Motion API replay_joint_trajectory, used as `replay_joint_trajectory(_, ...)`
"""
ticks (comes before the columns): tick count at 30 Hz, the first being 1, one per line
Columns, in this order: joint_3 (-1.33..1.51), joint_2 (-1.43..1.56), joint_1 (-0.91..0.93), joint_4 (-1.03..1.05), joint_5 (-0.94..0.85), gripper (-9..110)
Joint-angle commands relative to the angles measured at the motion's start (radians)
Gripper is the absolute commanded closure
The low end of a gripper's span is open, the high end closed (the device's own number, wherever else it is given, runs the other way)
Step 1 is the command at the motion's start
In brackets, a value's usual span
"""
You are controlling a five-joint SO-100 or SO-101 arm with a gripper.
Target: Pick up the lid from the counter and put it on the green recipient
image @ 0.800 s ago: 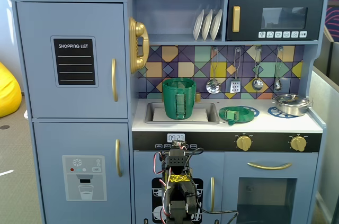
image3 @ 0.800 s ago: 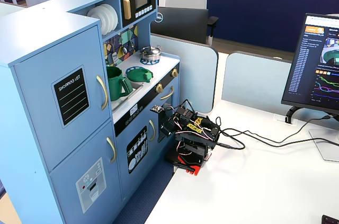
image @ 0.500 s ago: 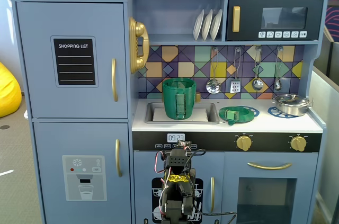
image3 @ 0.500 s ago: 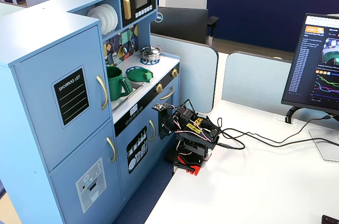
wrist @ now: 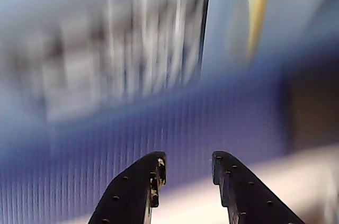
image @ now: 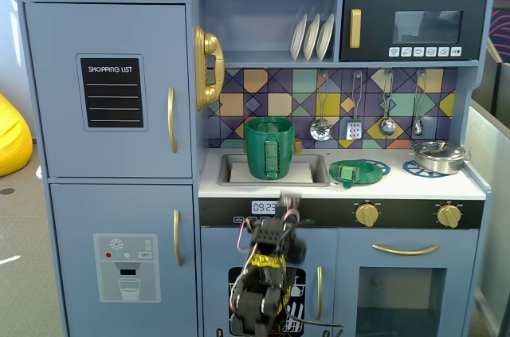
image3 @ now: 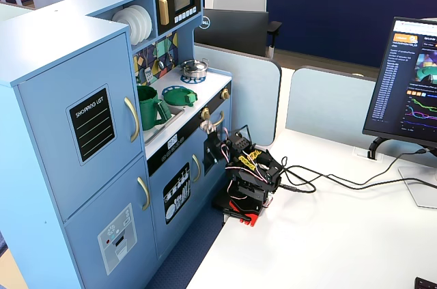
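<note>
The green lid (image: 356, 171) lies flat on the white counter (image: 414, 186), over the left blue burner ring, right of the sink. The tall green pot (image: 269, 148) stands upright in the sink basin with its ribbed handle facing front. In the other fixed view the lid (image3: 181, 96) lies just right of the pot (image3: 149, 106). My gripper (image: 289, 202) is low in front of the cabinet's control panel, below counter level and apart from both. In the wrist view, which is blurred, the gripper (wrist: 188, 167) is open and empty, facing the blue cabinet front.
A shiny steel pan (image: 438, 156) sits on the right burner ring. Utensils hang on the back wall above the counter. The arm's base (image3: 240, 208) stands on a white desk in front of the kitchen. A monitor (image3: 410, 84) and cables are at the right.
</note>
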Motion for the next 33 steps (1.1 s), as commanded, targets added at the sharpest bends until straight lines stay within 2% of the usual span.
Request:
replay_joint_trajectory(1,-0.241,-0.123,0.109,-0.321,-0.002,89)
replay_joint_trajectory(6,-0.285,-0.204,0.206,-0.629,0.026,63)
replay_joint_trajectory(9,-0.270,-0.247,0.235,-0.759,0.034,53)
replay_joint_trajectory(16,-0.296,-0.437,0.301,-0.928,0.000,52)
replay_joint_trajectory(23,-0.368,-0.541,0.314,-0.957,0.005,56)
replay_joint_trajectory(33,-0.479,-0.699,0.336,-1.000,0.026,55)
